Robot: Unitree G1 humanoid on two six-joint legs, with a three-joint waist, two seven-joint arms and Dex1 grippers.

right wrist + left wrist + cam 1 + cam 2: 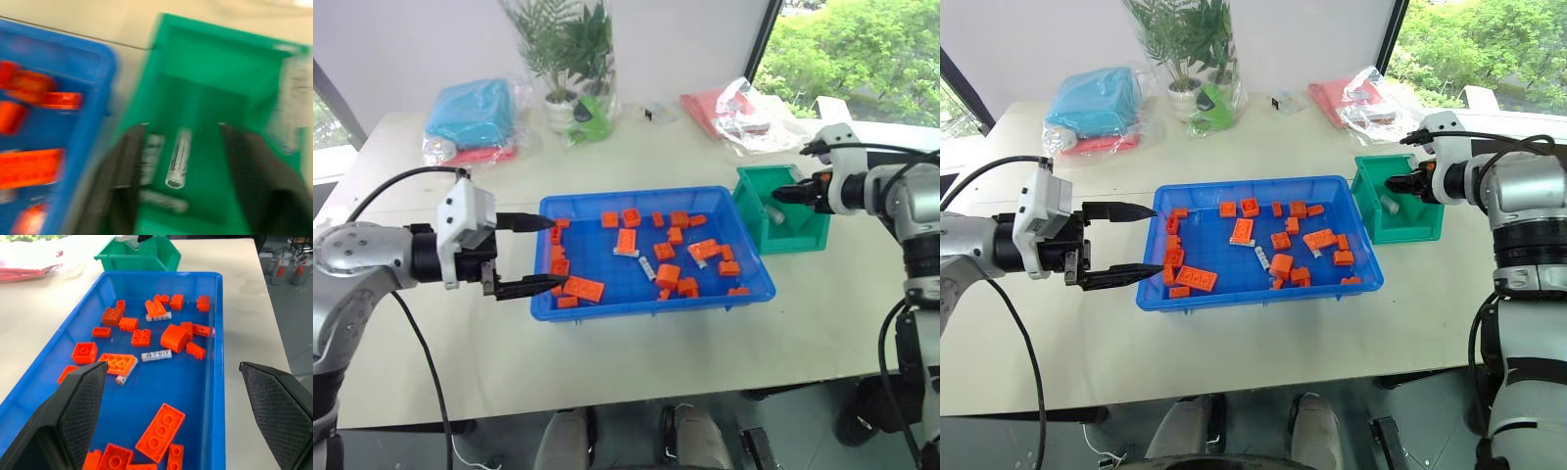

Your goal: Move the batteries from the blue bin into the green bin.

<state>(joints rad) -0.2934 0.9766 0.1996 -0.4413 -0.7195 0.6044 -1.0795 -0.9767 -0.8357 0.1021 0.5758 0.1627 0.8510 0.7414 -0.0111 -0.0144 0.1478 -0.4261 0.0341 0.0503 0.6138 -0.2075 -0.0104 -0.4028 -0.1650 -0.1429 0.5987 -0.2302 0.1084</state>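
Right gripper (1393,184) hangs over the green bin (1408,230), fingers spread with nothing clamped; a battery (177,165) sits between them in the bin's well, free or falling, can't tell which. Two more batteries lie beside it on the bin floor. Left gripper (545,255) is open and empty at the blue bin's (646,303) left rim.

Risk: if the right gripper pulls away low, a finger could catch the bin wall and shove the small bin along the tabletop (431,343).

Remaining batteries (156,355) lie flat among orange bricks (160,432) mid-tray; this one's long axis runs roughly across the tray's short side. Another (157,317) lies similarly nearer the green bin, close against a brick, so fingers may snag it.
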